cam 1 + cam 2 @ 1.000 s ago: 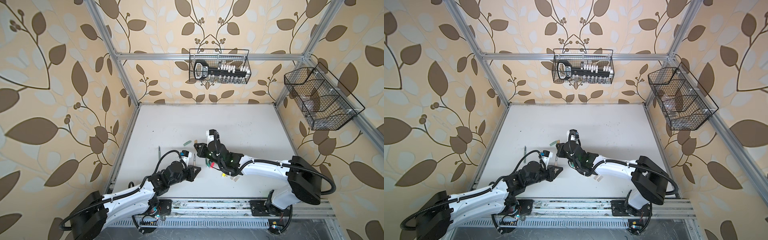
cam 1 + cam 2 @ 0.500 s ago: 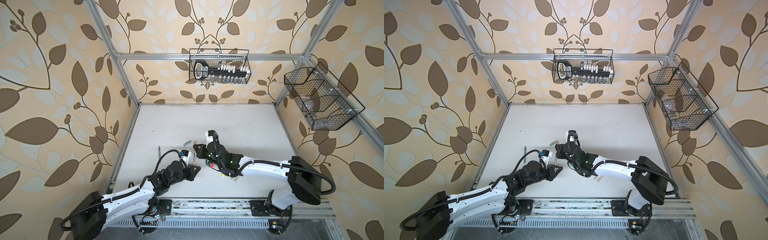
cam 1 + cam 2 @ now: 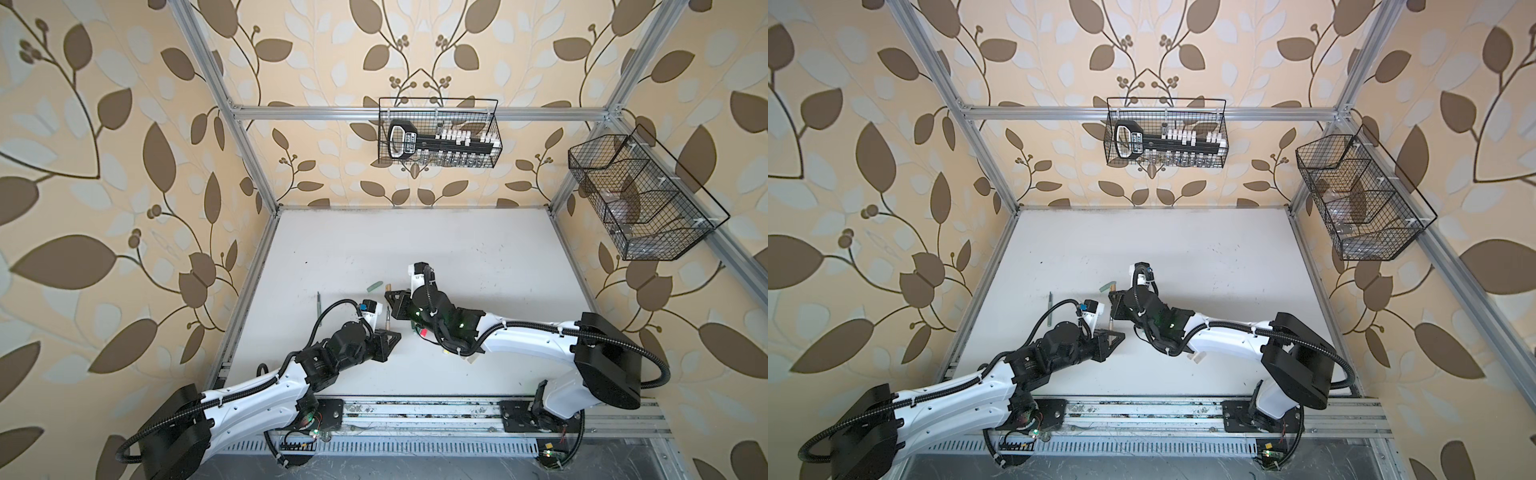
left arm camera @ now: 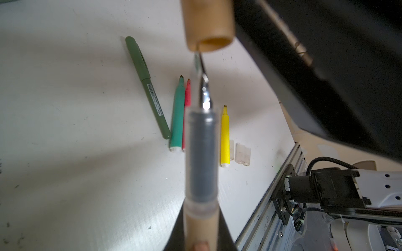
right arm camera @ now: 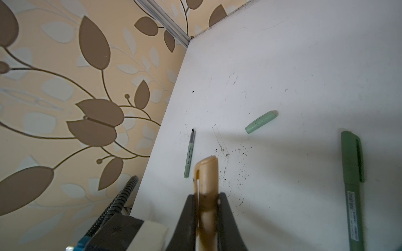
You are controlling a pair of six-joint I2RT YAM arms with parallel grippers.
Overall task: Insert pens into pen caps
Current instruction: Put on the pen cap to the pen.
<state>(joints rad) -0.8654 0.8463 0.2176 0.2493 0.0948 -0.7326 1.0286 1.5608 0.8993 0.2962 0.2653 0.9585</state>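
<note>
My left gripper is shut on the tan pen, which points tip-first at the tan cap. The pen's tip sits at the rim of the cap's open mouth. My right gripper is shut on that tan cap. In both top views the two grippers meet left of the table's middle. On the table lie a grey-green pen, a sage cap, a dark green pen with its cap on, and green, pink-red and yellow markers beside clear caps.
A wire basket hangs on the back wall and another on the right wall. The aluminium rail runs along the table's front edge. The right arm's forearm lies over the markers in the top views.
The right gripper has eased slightly left with the tan cap, closer to the pen's tip. The left arm has stayed in place.
</note>
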